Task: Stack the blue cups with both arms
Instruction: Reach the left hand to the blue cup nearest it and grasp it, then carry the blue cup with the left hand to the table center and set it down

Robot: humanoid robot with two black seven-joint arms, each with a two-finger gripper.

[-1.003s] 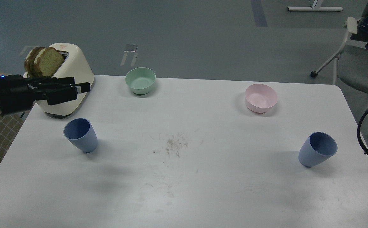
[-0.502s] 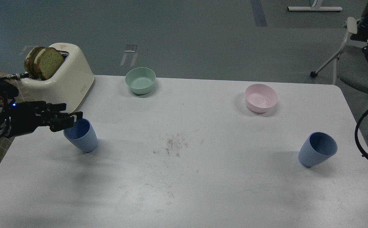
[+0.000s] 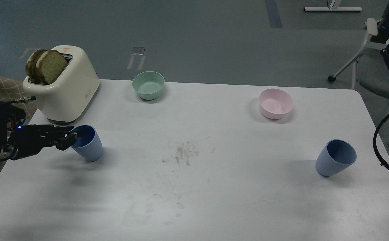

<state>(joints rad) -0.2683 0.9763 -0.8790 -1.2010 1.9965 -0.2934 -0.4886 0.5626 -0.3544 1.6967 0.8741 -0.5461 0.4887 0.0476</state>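
Cups sit far apart on the white table (image 3: 194, 201), which is why you need both arms: left blue cup (image 3: 88, 145) near the toaster (image 3: 65, 95), right blue cup (image 3: 335, 158) by the far right edge. Your left gripper (image 3: 69, 138) is right at the left cup's rim, can't tell how wide its fingers are. Right gripper's partly in view at the upper right edge, its cable shows below.

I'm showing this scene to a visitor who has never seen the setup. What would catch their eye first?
Probably the black left gripper at the table's left edge, its fingers reaching at the rim of a blue cup. Next, the cream toaster at the far left corner, with brown bread slices sticking up. A second blue cup stands alone near the right edge.
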